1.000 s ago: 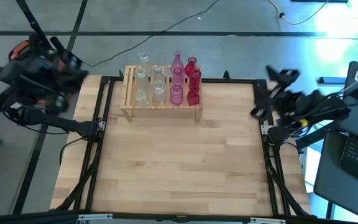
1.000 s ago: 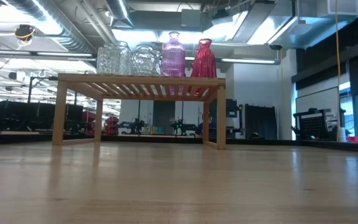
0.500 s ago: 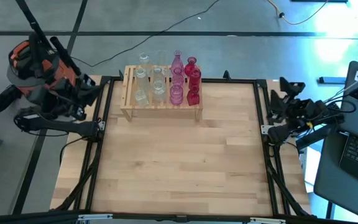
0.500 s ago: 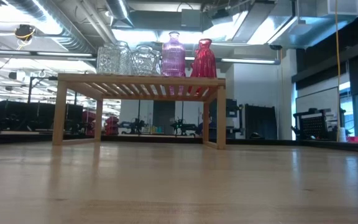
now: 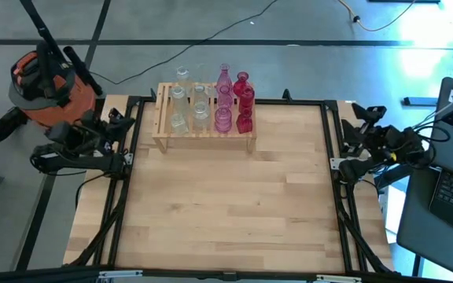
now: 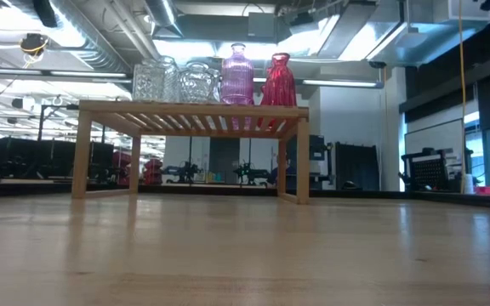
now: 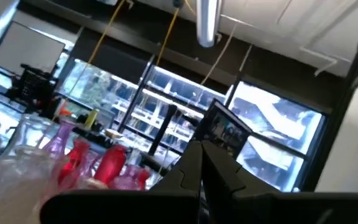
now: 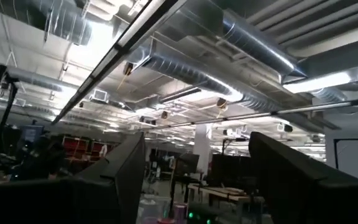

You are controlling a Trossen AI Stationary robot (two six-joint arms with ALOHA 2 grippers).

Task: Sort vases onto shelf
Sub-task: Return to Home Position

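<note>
Vases (image 5: 223, 118) on shelf (image 5: 204, 138) | left claw (image 7: 199, 152) pressed together | right claw (image 8: 197, 146) spread

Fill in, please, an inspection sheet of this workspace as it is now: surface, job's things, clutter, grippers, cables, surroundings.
Surface: wooden tabletop, bare in front of the shelf.
Job's things: shelf at the table's far edge, left of the middle; clear vases on its left part, pink vases next to them, red vases rightmost.
Clutter: nothing seen.
Grippers: left gripper shut, at the table's left edge; right gripper open, at the right edge; both hold nothing.
Cables: black cable on the floor behind the table.
Surroundings: orange canister left of the table; laptop to the right.
</note>
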